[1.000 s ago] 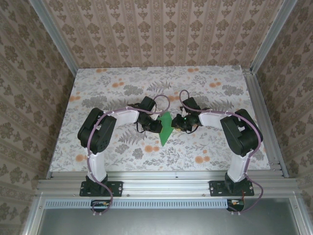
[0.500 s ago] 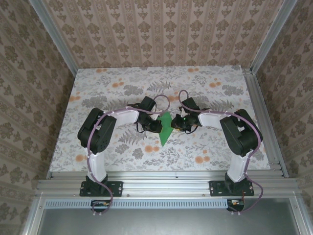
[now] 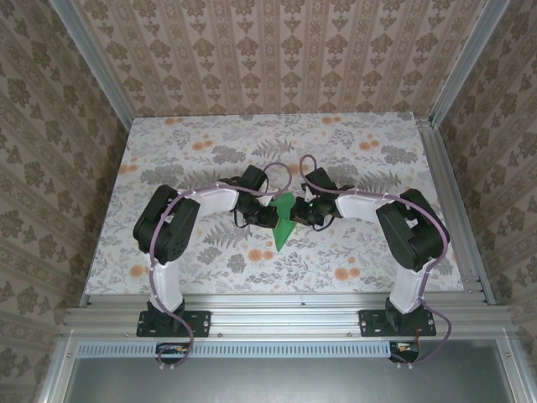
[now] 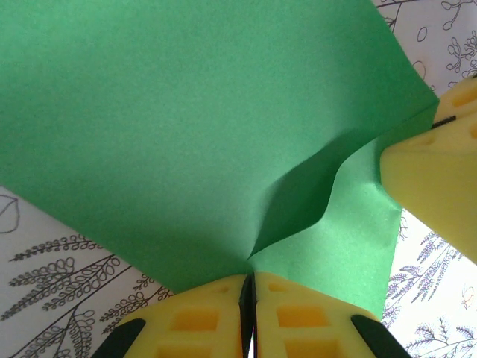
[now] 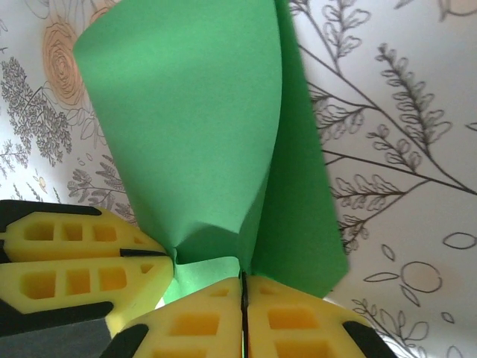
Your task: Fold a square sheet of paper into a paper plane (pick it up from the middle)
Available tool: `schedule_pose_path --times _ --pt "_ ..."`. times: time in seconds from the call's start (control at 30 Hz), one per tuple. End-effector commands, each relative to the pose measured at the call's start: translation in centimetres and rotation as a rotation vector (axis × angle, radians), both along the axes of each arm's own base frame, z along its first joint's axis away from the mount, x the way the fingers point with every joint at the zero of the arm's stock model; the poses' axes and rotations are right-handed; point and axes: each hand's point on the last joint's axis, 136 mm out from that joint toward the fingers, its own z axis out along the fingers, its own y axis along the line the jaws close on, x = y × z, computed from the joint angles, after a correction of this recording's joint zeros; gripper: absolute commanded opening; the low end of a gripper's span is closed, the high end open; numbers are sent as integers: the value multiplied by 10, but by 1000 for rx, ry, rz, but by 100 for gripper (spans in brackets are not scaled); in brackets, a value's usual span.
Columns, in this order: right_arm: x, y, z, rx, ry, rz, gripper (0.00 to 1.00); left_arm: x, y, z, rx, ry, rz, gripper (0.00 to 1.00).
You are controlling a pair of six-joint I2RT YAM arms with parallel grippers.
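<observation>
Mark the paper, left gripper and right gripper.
Paper (image 3: 283, 222): top view, middle of the green shape.
Left gripper (image 4: 247, 287): left wrist view, seam between its shut fingertips.
Right gripper (image 5: 243, 287): right wrist view, seam between its shut fingertips.

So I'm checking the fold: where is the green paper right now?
In the top view the green paper is at the middle of the table, pinched between the left pincer and the right pincer.

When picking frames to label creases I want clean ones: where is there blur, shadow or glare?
Left wrist: green paper in focus, a soft shadow inside its buckle, no glare. Right wrist: sharp too, darker shade beneath the curled flap. Top external: even light, but the paper looks small between the arms.
</observation>
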Motion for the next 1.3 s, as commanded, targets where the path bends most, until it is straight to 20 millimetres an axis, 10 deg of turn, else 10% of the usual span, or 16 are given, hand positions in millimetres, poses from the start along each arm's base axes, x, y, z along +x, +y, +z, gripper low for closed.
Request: schedule_pose_path --times 0.0,0.93,1.27 --pt "2 1 12 -42 -35 15 11 -38 52 -65 260 131 -10 12" --pt "-20 26 24 270 -23 -40 31 -40 54 -68 260 140 -12 12" --pt "-25 16 5 125 -8 -19 20 -40 54 -67 259 141 -13 12"
